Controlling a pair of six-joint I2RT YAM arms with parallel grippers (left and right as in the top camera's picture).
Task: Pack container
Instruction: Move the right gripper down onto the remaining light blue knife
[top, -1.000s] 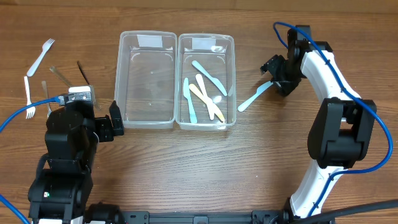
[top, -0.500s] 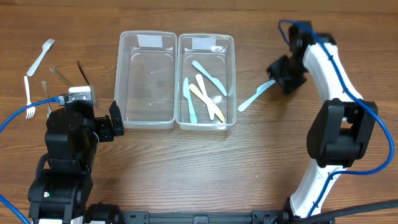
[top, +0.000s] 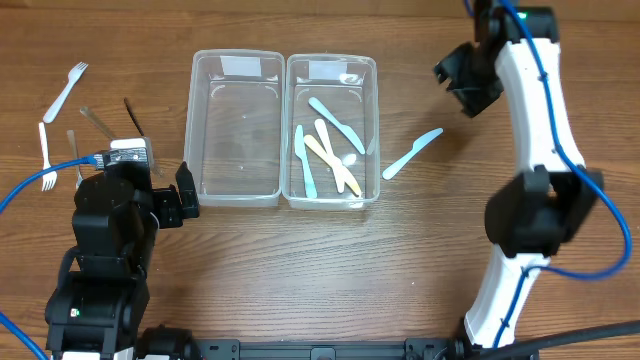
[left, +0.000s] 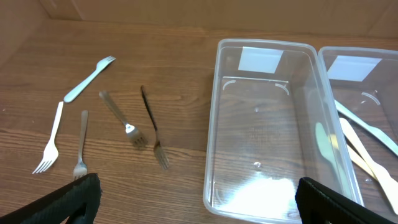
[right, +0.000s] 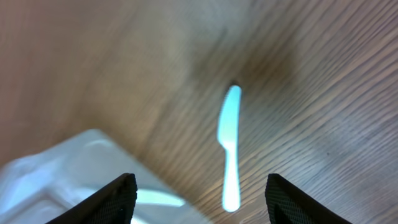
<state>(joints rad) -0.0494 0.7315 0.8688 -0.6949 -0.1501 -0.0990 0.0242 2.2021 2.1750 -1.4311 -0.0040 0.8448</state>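
Note:
Two clear plastic containers stand side by side. The left container (top: 233, 128) (left: 267, 124) is empty, and the right container (top: 372, 120) holds several plastic knives. A light blue plastic knife (top: 412, 153) (right: 230, 146) lies on the table just right of the right container. My right gripper (top: 468, 82) (right: 199, 193) hangs open above and beyond that knife, with nothing between its fingers. My left gripper (top: 140, 185) (left: 196, 205) stands wide open and empty, near the left container's front left corner.
Several forks lie on the table left of the containers: two white plastic ones (top: 66, 88) (top: 45, 155), silver metal ones (top: 97, 122) and a dark one (top: 132, 115) (left: 152, 127). A cardboard wall borders the table's far side.
My right gripper has moved away from the blue knife's tip toward the table's far edge. The knife stays flat on the table. The left arm has not moved.

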